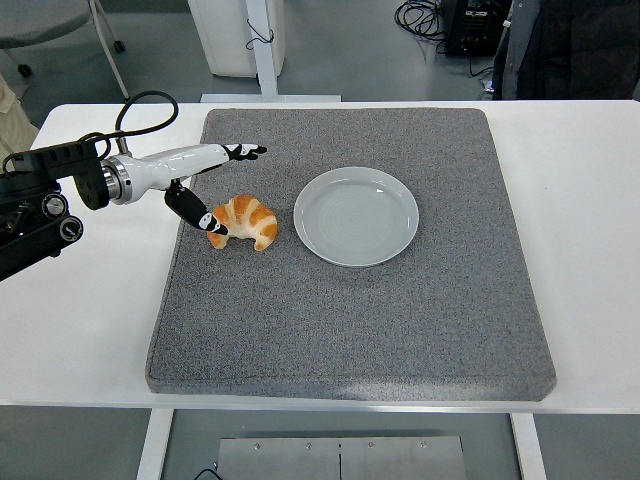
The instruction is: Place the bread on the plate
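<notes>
A golden croissant (245, 221) lies on the grey mat (350, 320), just left of an empty pale round plate (356, 215). My left hand (222, 190) reaches in from the left edge, low over the mat, with its fingers spread. Its thumb tip sits at the croissant's left end, while the other fingers stretch out behind the bread and do not close on it. The right arm is out of sight.
The mat covers most of the white table (590, 200). Beyond the far edge stand a white post (262, 45), cables and dark equipment (470, 25) on the floor.
</notes>
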### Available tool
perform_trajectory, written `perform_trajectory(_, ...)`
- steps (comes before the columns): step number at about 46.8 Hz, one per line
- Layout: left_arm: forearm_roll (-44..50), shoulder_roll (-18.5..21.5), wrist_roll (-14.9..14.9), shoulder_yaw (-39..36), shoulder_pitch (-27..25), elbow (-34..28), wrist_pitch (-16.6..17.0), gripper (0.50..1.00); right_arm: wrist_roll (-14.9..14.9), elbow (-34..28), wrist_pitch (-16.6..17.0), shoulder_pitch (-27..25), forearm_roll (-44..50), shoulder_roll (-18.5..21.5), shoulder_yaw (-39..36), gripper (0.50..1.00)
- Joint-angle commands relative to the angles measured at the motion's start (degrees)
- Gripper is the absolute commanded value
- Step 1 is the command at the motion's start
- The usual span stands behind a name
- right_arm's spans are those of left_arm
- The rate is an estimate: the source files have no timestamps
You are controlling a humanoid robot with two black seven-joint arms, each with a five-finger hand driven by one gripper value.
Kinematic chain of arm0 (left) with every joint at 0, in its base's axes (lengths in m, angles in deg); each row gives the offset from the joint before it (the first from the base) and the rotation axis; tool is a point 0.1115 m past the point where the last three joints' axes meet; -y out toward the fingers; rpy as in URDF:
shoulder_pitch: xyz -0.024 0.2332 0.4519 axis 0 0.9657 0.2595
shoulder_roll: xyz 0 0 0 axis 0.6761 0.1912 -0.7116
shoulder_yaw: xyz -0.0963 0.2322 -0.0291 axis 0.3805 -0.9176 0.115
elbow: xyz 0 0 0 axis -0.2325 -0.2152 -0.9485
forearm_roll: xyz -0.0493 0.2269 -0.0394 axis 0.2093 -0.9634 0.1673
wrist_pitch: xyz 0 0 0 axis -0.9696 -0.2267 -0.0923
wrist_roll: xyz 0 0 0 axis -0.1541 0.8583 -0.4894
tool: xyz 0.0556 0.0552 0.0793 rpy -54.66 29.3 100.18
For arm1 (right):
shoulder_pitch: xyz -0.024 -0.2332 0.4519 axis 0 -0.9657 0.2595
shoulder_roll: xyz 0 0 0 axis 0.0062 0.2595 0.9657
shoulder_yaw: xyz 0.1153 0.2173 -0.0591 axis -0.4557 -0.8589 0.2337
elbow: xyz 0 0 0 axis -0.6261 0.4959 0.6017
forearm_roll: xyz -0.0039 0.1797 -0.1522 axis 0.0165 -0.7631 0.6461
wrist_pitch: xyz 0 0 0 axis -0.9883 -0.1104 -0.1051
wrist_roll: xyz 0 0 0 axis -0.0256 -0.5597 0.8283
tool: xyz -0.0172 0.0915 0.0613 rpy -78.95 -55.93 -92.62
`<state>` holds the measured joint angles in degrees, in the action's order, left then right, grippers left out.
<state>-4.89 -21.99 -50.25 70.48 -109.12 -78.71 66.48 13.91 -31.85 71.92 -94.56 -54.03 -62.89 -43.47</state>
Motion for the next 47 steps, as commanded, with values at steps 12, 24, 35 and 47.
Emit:
perform_trajectory(12, -1.37, -2.28, -0.22, -2.26, 0.22, 0.08, 2.96, 0.984, 0.0, -0.03, 0.0, 0.0, 0.06, 0.0, 0.04, 1.0)
perform_trajectory(24, -5.33, -3.78, -0.04, -2.88, 0.22, 1.04, 4.8, 0.983, 0.0, -0.03, 0.0, 0.0, -0.03, 0.0, 0.04, 1.0)
perform_trajectory(35, -7.97, -4.57, -0.04, -2.97, 0.4, 2.98, 5.86, 0.984, 0.0, -0.03, 0.0, 0.0, 0.06, 0.0, 0.04, 1.0)
perform_trajectory(47, -8.15, -4.66, -0.13, -2.97, 0.75, 3.86, 5.95, 0.983, 0.0, -0.03, 0.0, 0.0, -0.02, 0.0, 0.04, 1.0)
